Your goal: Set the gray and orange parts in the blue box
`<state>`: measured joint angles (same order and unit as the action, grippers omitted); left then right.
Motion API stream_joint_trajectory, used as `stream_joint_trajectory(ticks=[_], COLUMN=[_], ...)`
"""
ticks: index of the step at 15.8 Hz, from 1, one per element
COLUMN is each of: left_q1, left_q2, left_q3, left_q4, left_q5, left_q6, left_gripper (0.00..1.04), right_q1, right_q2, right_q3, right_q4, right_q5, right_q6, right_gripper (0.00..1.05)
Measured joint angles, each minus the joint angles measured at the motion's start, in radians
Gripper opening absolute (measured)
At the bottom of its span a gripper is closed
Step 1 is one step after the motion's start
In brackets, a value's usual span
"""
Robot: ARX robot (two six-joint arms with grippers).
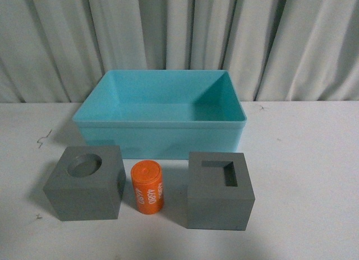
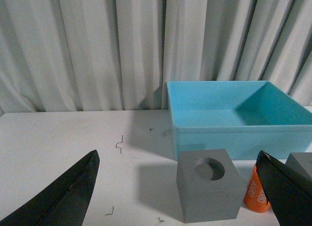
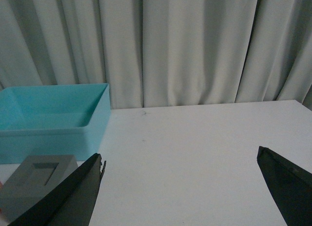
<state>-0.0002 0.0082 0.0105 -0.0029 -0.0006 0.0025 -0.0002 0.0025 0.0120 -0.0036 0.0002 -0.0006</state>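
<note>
The blue box (image 1: pixel 160 122) stands empty at the back of the white table. In front of it sit three parts in a row: a gray cube with a round hole (image 1: pixel 86 182) on the left, an orange cylinder with white numerals (image 1: pixel 147 187) in the middle, and a gray cube with a rectangular hole (image 1: pixel 220 190) on the right. Neither arm shows in the front view. My left gripper (image 2: pixel 178 157) is open, with the round-hole cube (image 2: pixel 208 191) between its spread fingers and the blue box (image 2: pixel 234 118) beyond. My right gripper (image 3: pixel 180 155) is open over bare table, the rectangular-hole cube (image 3: pixel 39 184) beside one finger.
A pleated gray curtain (image 1: pixel 179 41) hangs behind the table. Small dark scraps (image 1: pixel 40 139) lie on the table surface left of the box. The table's right side (image 1: pixel 303 159) is bare white.
</note>
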Motion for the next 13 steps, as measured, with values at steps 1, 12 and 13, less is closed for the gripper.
stream_joint_trajectory(ticks=[1,12,13], left_q1=[0.000,0.000,0.000], left_q2=[0.000,0.000,0.000], left_q3=[0.000,0.000,0.000], left_q4=[0.000,0.000,0.000], left_q5=[0.000,0.000,-0.002], left_q6=[0.000,0.000,0.000], left_gripper=[0.98,0.98,0.98], right_q1=[0.000,0.000,0.068], right_q2=[0.000,0.002,0.132], right_q3=[0.000,0.001,0.089], right_q4=[0.000,-0.007,-0.225], right_q5=[0.000,0.004,0.159], right_q6=[0.000,0.001,0.066], right_gripper=[0.98,0.98,0.98])
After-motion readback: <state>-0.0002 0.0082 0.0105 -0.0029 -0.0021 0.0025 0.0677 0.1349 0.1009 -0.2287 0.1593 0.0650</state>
